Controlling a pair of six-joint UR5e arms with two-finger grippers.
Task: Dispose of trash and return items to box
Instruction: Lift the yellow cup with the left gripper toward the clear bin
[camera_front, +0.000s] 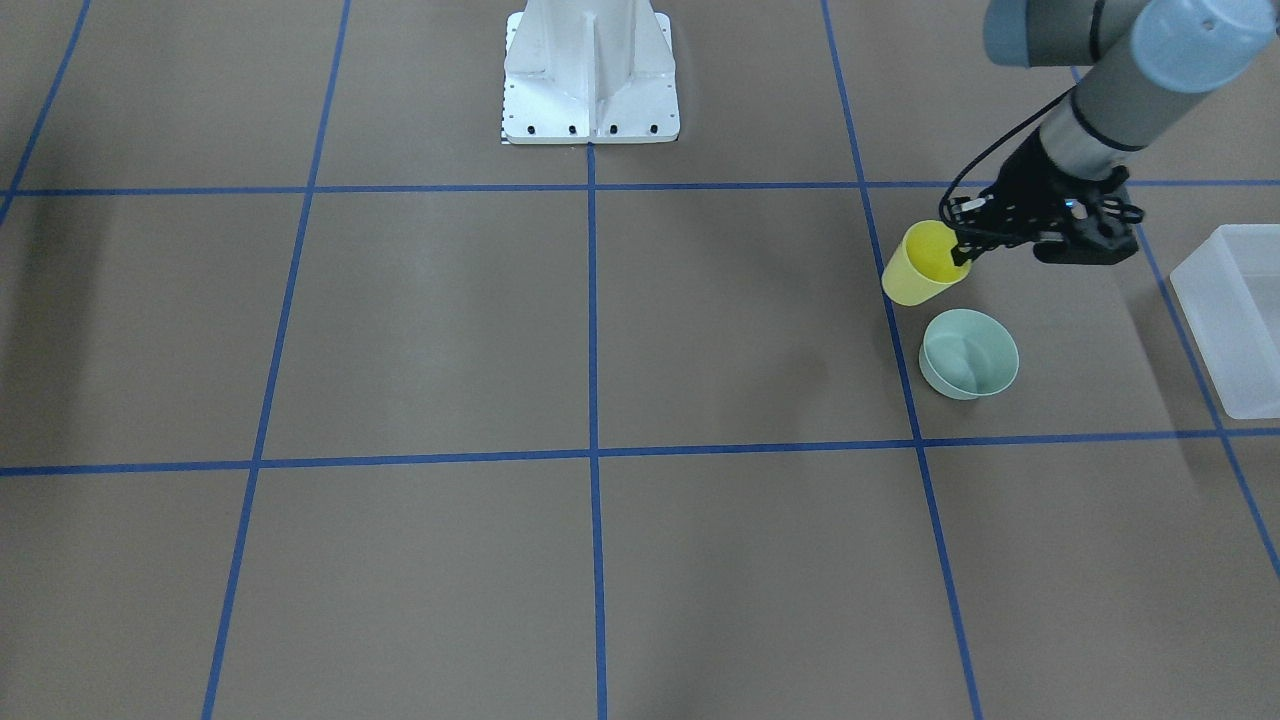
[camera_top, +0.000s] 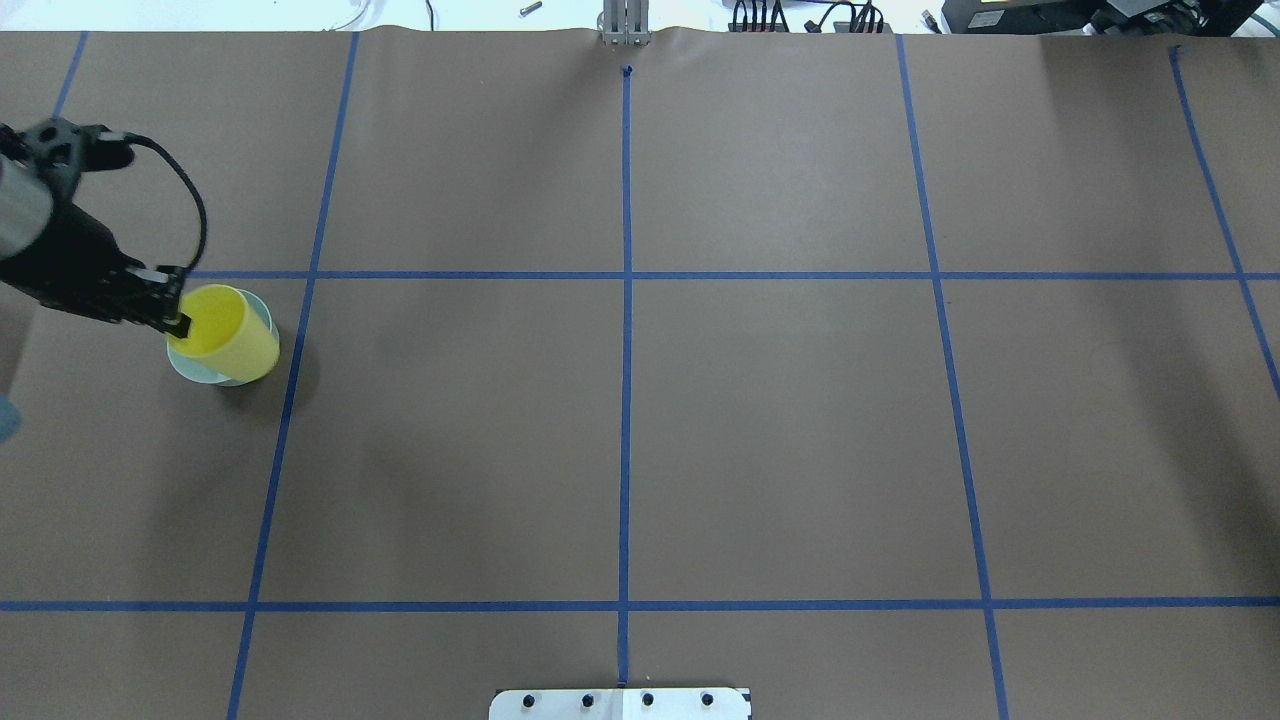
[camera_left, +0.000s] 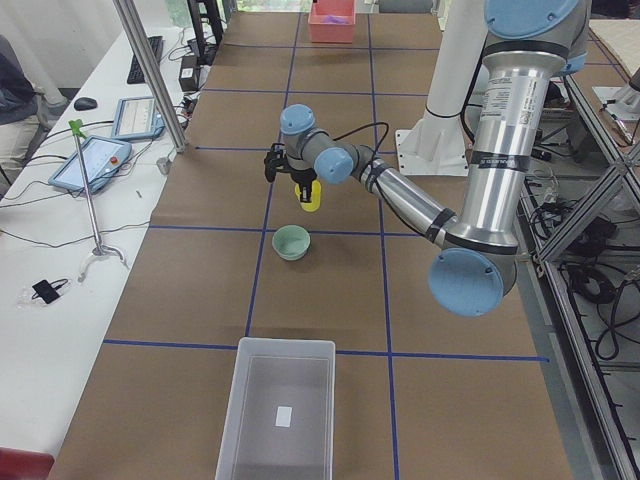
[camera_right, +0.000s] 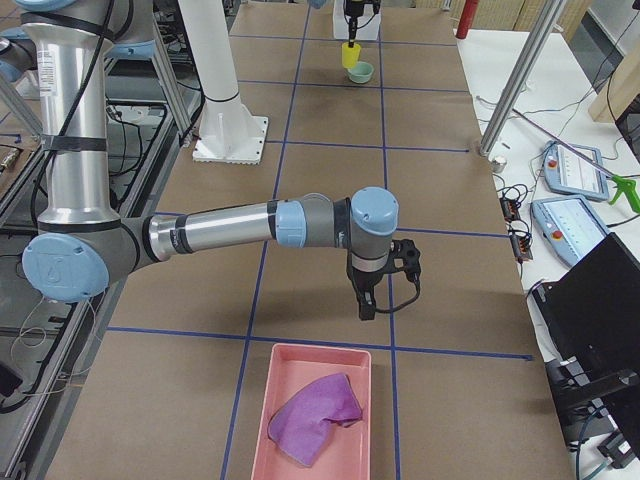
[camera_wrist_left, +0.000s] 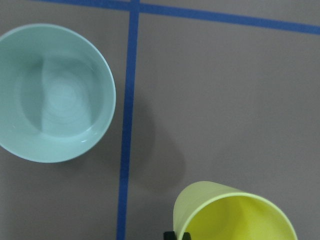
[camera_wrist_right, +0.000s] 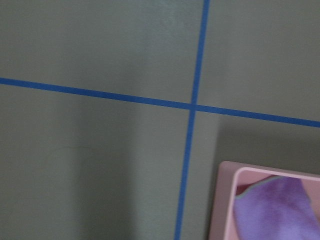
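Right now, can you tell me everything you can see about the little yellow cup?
The yellow cup is plain, smooth plastic, wider at its open top than at its base, and empty inside. The left claw pinches its rim, one finger inside and one outside. It hangs tilted and seems lifted off the brown table, close to the green bowl but not touching it. Nothing else touches it.
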